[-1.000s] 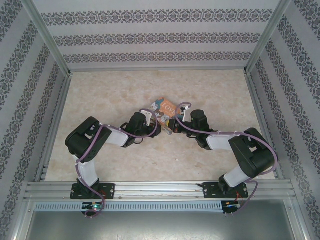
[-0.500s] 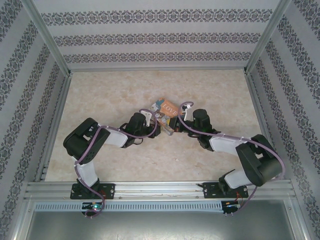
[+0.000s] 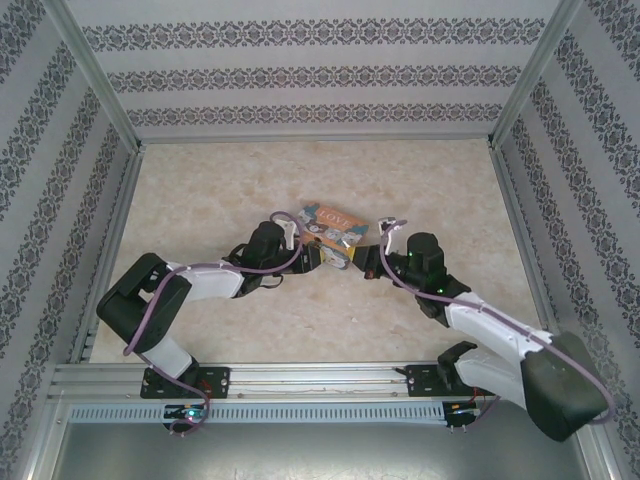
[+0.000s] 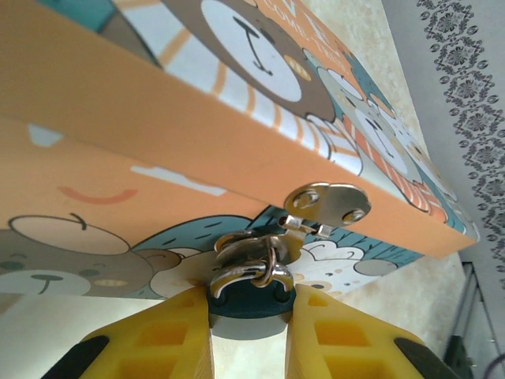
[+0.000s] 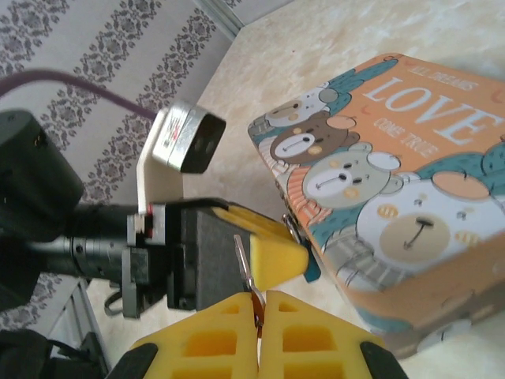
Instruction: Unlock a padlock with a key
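Note:
The tiny blue-teal padlock point(image 4: 248, 302) hangs by its silvery shackle point(image 4: 254, 267) from the hasp point(image 4: 327, 202) of the orange "LOVE" box point(image 4: 118, 126). My left gripper point(image 4: 249, 328) is shut on the padlock, one yellow finger pressed against each side of its body. In the right wrist view my right gripper point(image 5: 260, 304) is shut on the key point(image 5: 244, 263). The thin blade sticks up from the fingertips, just short of the left gripper's yellow finger point(image 5: 272, 251). A sliver of the padlock point(image 5: 314, 268) peeks out beside that finger. From above, both grippers meet at the box's point(image 3: 330, 218) near edge.
The box sits mid-table on the beige marbled surface point(image 3: 210, 190). Patterned walls point(image 3: 320, 75) enclose the back and both sides. The left arm's wrist camera point(image 5: 189, 138) hangs close to the key. An aluminium rail point(image 3: 320, 378) runs along the near edge.
Both arms have dropped their elbows outward and lower, the right one swinging far to the lower right. The box has turned slightly counterclockwise. The left fingers have closed in on the padlock.

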